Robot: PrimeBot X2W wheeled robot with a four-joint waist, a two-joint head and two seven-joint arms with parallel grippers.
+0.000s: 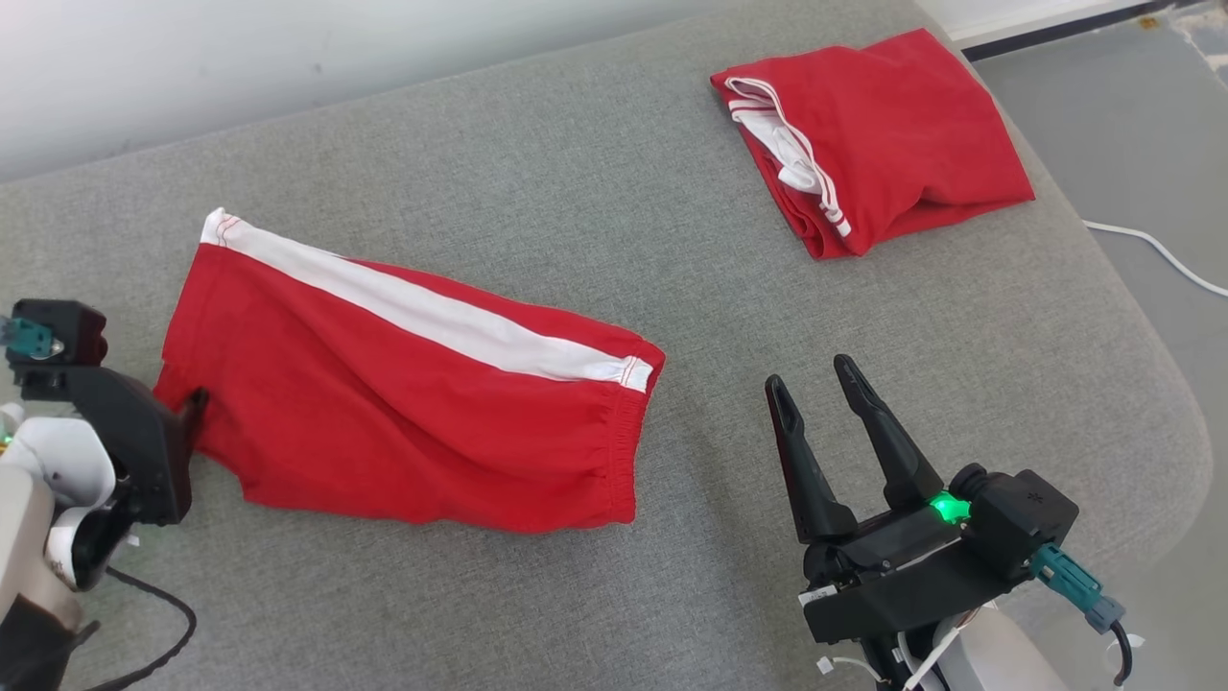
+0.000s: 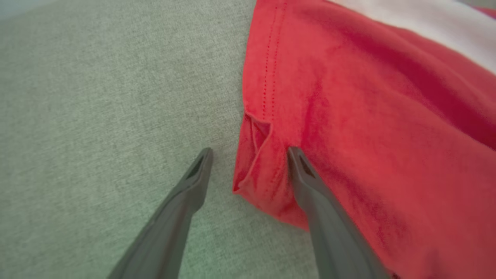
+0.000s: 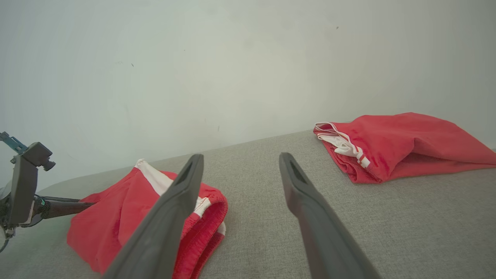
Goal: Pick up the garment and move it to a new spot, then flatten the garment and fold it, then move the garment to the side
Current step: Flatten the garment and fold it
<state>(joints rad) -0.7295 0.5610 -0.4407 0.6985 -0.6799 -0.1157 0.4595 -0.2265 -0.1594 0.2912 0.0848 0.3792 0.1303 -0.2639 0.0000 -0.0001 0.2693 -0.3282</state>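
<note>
A pair of red shorts with a white side stripe, the garment [image 1: 403,403], lies folded in half on the grey cushion. My left gripper [image 1: 197,408] is at its left hem edge. In the left wrist view my left gripper [image 2: 250,153] is open, one finger [image 2: 306,174] resting on the red cloth [image 2: 348,116], the other on the bare cushion, with the hem corner between them. My right gripper [image 1: 820,384] hovers open to the right of the waistband, holding nothing. From the right wrist, the garment [image 3: 116,217] lies left of my right gripper [image 3: 240,162].
A second red garment [image 1: 873,139] lies folded at the cushion's far right corner, also seen as a red bundle [image 3: 403,145]. The grey cushion [image 1: 672,240] rounds off at the right, where floor and a white cable [image 1: 1161,251] lie. A pale wall [image 3: 232,58] stands behind.
</note>
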